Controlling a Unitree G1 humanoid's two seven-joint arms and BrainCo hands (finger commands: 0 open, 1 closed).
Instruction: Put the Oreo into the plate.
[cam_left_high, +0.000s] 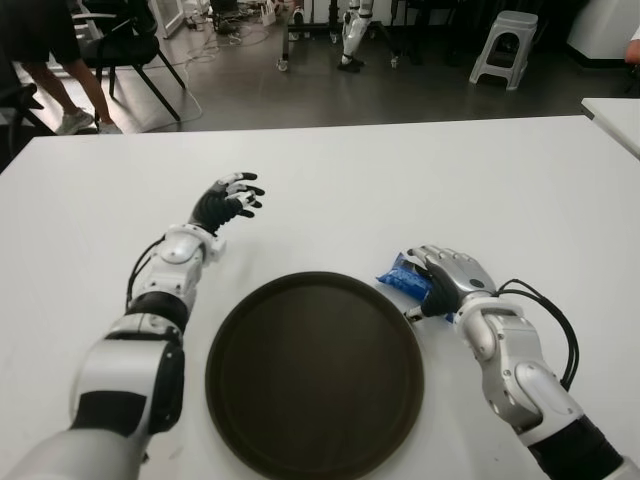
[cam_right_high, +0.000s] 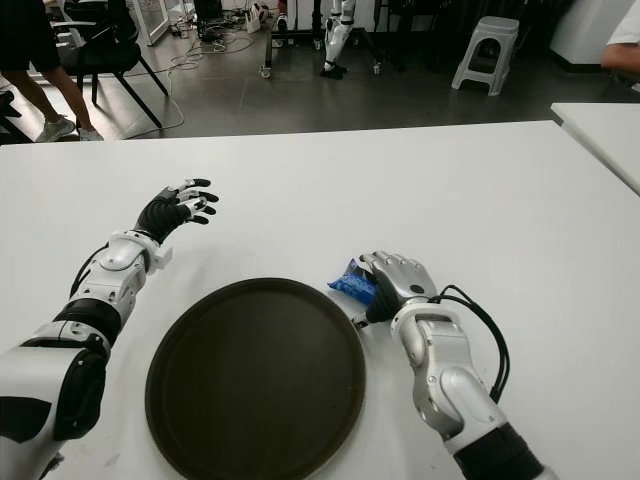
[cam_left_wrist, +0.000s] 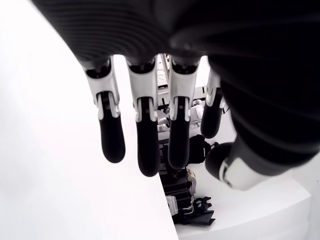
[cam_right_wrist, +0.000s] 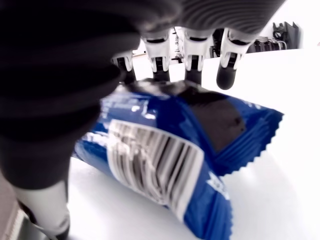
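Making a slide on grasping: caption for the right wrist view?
Right hand curls its fingers over the blue foil Oreo packet on the white table.

No brand name or words can be read anywhere. The blue Oreo packet (cam_right_wrist: 165, 165) carries a white panel with a black barcode (cam_right_wrist: 150, 170); its digits are too blurred to make out, as is the white print on the wrapper.

A white table (cam_left_high: 400, 180) carried everything. A round dark plate (cam_left_high: 314, 373) lay flat on it near the front edge. Just beside the plate's right rim, a blue Oreo packet (cam_left_high: 405, 280) lay on the tabletop, partly covered by the right hand (cam_left_high: 452, 278).
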